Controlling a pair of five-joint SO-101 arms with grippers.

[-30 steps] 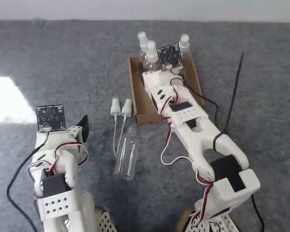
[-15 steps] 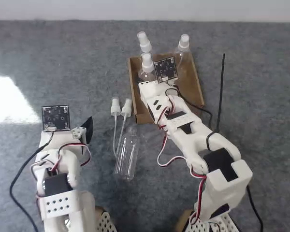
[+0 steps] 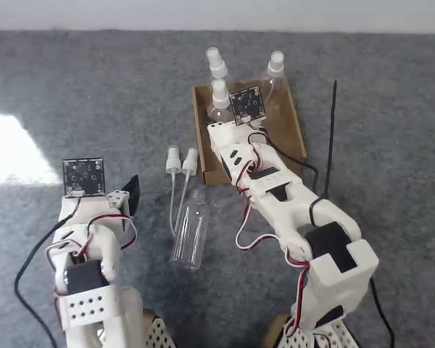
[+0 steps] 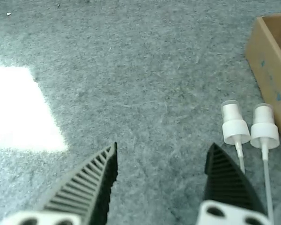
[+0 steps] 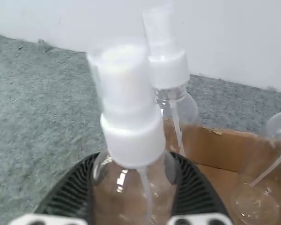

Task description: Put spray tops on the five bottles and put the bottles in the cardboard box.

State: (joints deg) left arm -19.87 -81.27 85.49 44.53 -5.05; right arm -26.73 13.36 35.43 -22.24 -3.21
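One capped bottle [image 5: 131,126] sits clamped in the right tool [image 5: 133,185] (left tool [image 4: 163,150] gapes, empty)

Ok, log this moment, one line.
right tool: shut on spray-topped clear plastic bottle in brown cardboard box | left tool: open, empty | uncapped clear bottle, two white spray tops

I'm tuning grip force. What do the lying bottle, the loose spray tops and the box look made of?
Lying bottle: clear glossy plastic, probably; carpet shows through. Loose spray tops: smooth white opaque plastic, it seems. Box: matte brown cardboard, by its raw edges.
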